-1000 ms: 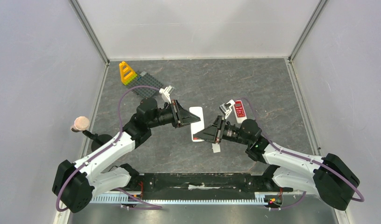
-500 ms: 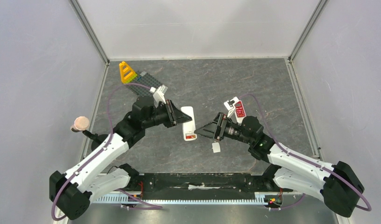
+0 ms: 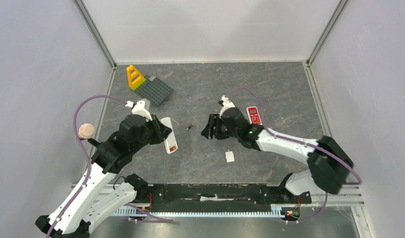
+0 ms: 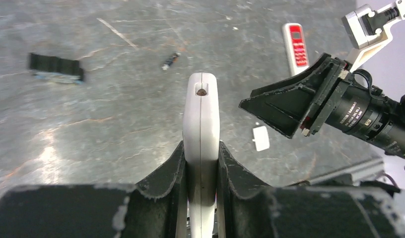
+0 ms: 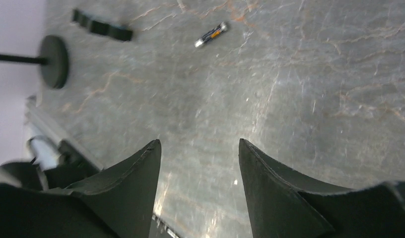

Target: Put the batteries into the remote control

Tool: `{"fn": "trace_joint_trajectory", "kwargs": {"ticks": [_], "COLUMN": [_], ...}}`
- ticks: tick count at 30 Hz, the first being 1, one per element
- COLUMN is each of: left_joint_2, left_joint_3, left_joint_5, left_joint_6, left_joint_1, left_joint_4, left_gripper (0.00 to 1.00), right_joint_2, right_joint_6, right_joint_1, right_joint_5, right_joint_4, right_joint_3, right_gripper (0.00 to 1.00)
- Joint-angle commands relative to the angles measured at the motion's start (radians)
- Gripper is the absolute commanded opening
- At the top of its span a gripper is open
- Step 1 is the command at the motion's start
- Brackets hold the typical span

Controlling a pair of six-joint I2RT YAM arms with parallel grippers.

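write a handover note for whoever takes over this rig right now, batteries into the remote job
Left end effector: shut on the white remote, clamped by its sides.
Right end effector: open and empty, over the table.
One battery lies loose on the table between the arms; no others in view. A small white piece, possibly the battery cover, lies nearer the bases. A red remote lies beside the right arm.
Done: remote gripped. Whether it holds any battery cannot be told.
Left: probably pick up the loose battery with the right end effector and seat it.
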Motion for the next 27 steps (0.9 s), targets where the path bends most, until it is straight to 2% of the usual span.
{"fn": "trace_joint_trajectory", "kwargs": {"ticks": [1, 8, 11, 17, 27], "left_joint_2": [-0.056, -0.101, -0.111, -0.134, -0.164], "left_joint_3": [0.024, 0.042, 0.040, 0.042, 0.056], "left_joint_5": [-0.215, -0.274, -0.268, -0.263, -0.282], "left_joint_6": [0.025, 0.032, 0.035, 0.037, 0.050], "left_joint_1": [0.004, 0.004, 0.004, 0.004, 0.004], "left_joint_4": [-0.067, -0.080, -0.093, -0.119, -0.175], "left_gripper": [0.02, 0.02, 0.02, 0.02, 0.02], "right_joint_2": [0.182, 0.526, 0.623, 0.720, 0.894], "right_joint_6": [0.011, 0.234, 0.310, 0.402, 0.421], "right_joint_1": [0.120, 0.222, 0.231, 0.236, 0.237], "right_joint_5": [0.354, 0.597, 0.646, 0.721, 0.820], "right_joint_4": [-0.222, -0.561, -0.644, -0.658, -0.670], "right_joint_3": [0.253, 0.673, 0.788, 0.862, 1.023], "right_gripper": [0.62, 0.64, 0.65, 0.64, 0.56]}}
